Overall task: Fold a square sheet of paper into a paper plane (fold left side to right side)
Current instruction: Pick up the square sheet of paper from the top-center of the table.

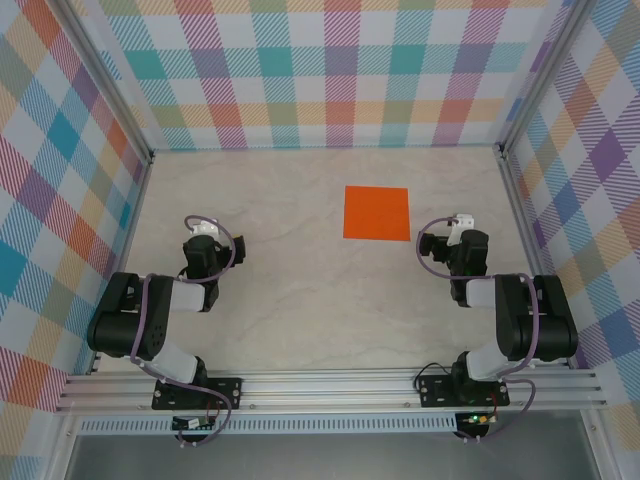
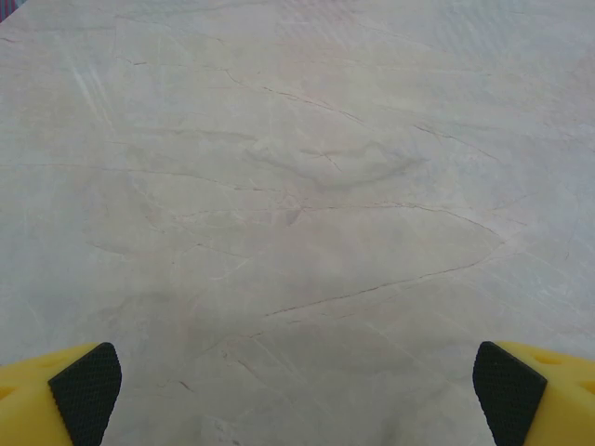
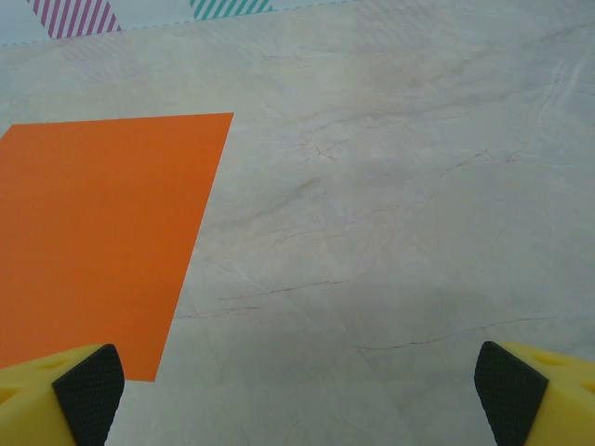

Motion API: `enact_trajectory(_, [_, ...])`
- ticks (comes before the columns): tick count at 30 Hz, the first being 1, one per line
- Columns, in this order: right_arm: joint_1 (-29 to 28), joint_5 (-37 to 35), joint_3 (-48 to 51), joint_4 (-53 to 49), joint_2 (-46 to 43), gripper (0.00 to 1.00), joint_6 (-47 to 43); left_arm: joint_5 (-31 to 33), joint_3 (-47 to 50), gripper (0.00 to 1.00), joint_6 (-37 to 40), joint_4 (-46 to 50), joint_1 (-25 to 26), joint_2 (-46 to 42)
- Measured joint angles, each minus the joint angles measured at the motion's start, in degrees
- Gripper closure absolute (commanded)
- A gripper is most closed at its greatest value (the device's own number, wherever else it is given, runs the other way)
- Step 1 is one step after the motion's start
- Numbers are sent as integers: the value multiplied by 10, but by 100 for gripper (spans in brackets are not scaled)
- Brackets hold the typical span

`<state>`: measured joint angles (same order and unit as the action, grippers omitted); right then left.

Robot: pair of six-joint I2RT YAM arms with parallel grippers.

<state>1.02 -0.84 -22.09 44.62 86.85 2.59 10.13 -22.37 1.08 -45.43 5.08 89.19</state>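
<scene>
The square sheet of paper (image 1: 377, 213) lies flat and unfolded on the marble-patterned table, right of centre; it is plain bright orange. In the right wrist view the sheet (image 3: 93, 237) covers the left part, its right edge running down toward my left fingertip. My right gripper (image 1: 455, 222) sits just right of the sheet and slightly nearer, open (image 3: 297, 395) with bare table between its yellow fingers (image 3: 521, 390). My left gripper (image 1: 203, 228) rests over bare table far left of the sheet, open (image 2: 297, 395) and holding nothing.
Checked fabric walls (image 1: 320, 70) close the table on the back, left and right, with metal posts at the corners. An aluminium rail (image 1: 330, 390) carrying both arm bases runs along the near edge. The table (image 1: 300, 290) between the arms is bare marble pattern except for the orange sheet.
</scene>
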Motion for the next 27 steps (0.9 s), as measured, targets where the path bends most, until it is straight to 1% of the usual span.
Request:
enact_trajectory(24, [0,0,0,0,0,0,0,6,0,0,-2,1,0,0])
enact_trajectory(26, [0,-2,-2,-3,0,0,0,13,0,0,-3,12,0,-10])
enact_trajectory(27, [0,-4,-5,-9,-1,0,0,16,-1,0,-6,34,0,-26])
